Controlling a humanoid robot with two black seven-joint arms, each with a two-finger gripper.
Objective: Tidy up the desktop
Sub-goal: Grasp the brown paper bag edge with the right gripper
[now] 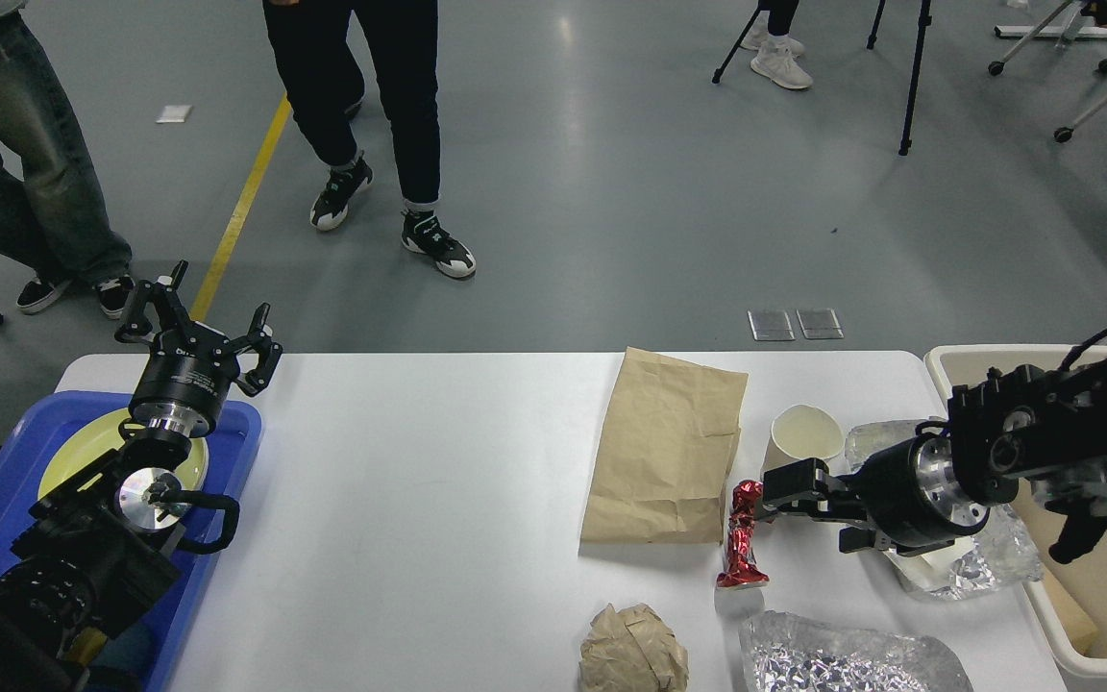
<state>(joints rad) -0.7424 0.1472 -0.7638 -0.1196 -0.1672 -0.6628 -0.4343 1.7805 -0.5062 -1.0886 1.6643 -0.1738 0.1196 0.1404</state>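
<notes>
White and matte, the desktop [419,481] fills the lower half of the head view, its rounded far corners meeting a grey floor. At centre right lies a flat brown paper bag [666,447]; just right of its lower edge stands a crumpled red foil wrapper [744,536], upright and twisted. A white paper cup [802,437] sits beyond it, mouth tilted toward the camera. At the lower edge of the frame rest a balled brown paper wad [633,650] and a sheet of crinkled silver foil [851,658]; a second foil packet [986,538] lies partly under the right arm.

The right gripper [773,492] reaches in from the right side, its black fingers still well above the desktop, higher than the red wrapper; how wide they stand cannot be told. At the left of the frame, the left gripper [196,327] is raised above a blue tray [236,452] holding a pale yellow plate [73,452], its fingers spread apart and holding nothing. A beige bin [957,363] borders the desktop's right end. Two people's legs stand on the floor at the upper left.
</notes>
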